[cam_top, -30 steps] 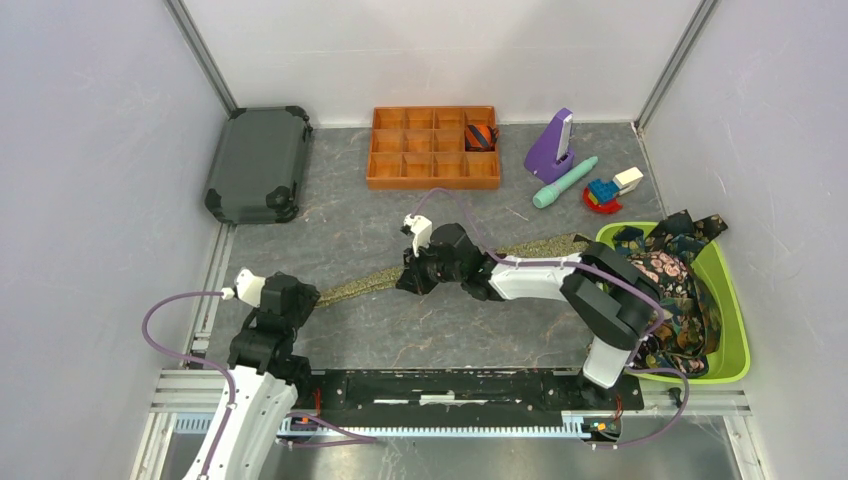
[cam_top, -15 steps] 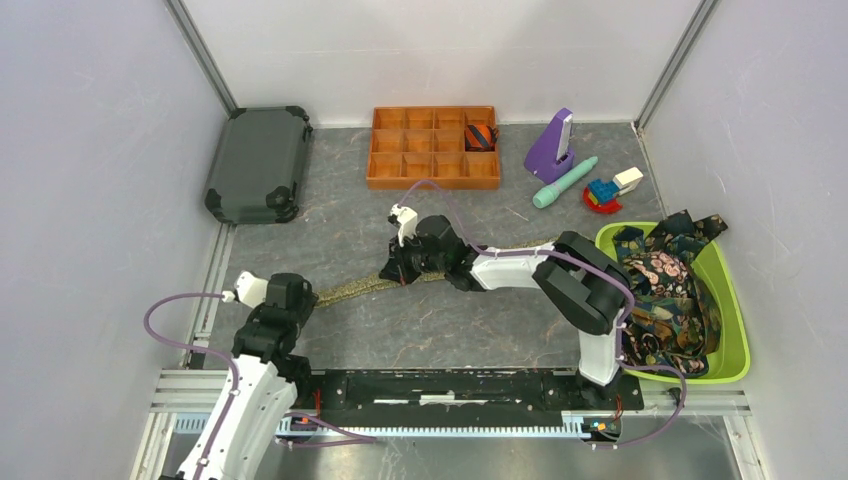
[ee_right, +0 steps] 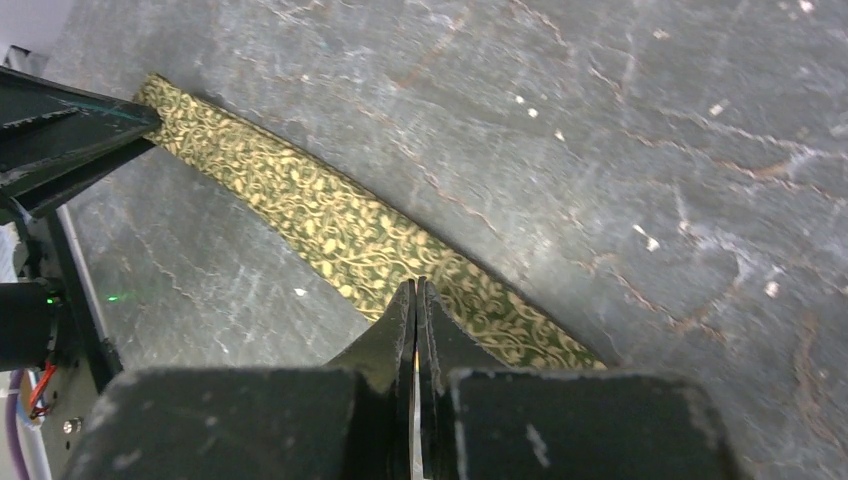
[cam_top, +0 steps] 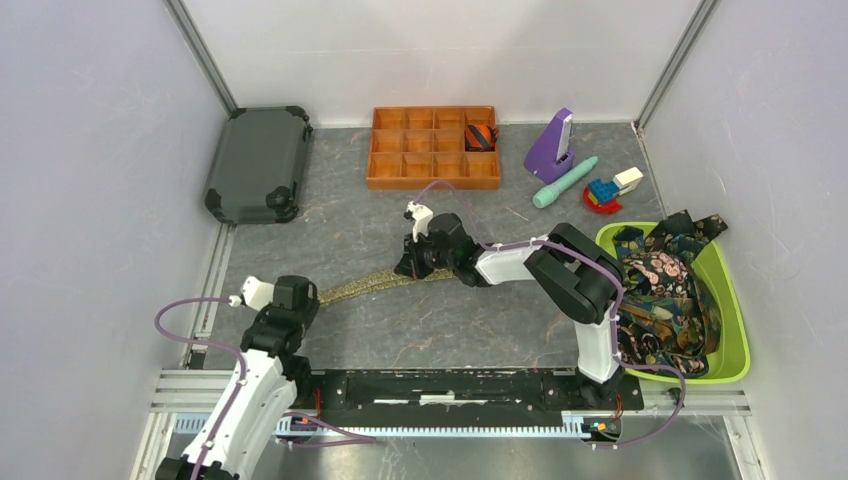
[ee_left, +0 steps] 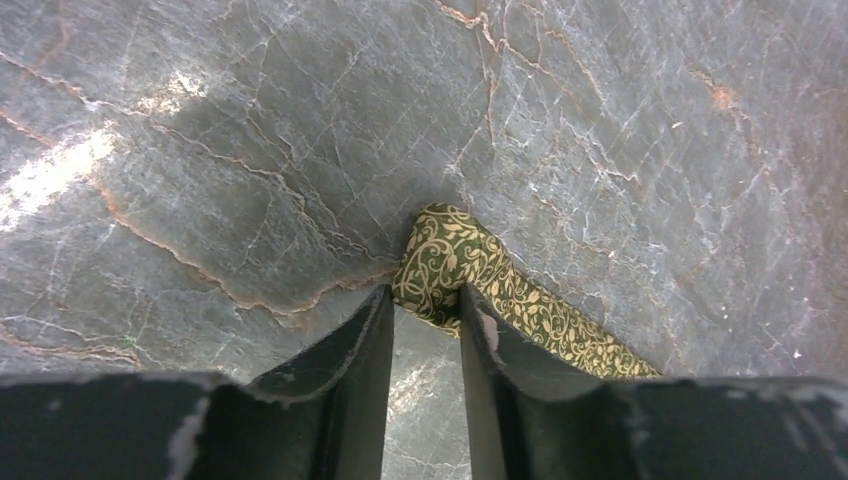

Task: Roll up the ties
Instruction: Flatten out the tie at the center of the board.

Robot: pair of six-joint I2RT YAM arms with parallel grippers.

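- The table [cam_top: 420,330] is flat and hard. It gives me a firm bed to roll against, though thin cloth lying flush on it is awkward to get under.
- The green bin [cam_top: 735,330] sits at the right edge of the top view and holds the other ties [cam_top: 670,280] in a loose, dark, printed heap.
- The olive-green tie [cam_top: 365,286] lies near the middle of the table. Its long axis slants from lower left to upper right, and its narrow rounded end points lower left. The far part passes under my right arm, so I can't see where it ends.
- I judge the tie to be light, limp and rather slick. It will sag, twist and slide instead of holding a shape. The best place to take it is at the narrow end, across its width, so the roll starts square.
- My right fingers [ee_right: 395,330] are pressed together, with nothing between them, over the tie partway along its length.
- My left fingers [ee_left: 350,350] stand slightly apart, and the tie's end seems to be caught between their tips.
- A striped roll [cam_top: 481,135] sits in the orange tray [cam_top: 420,170] at the top of the frame.
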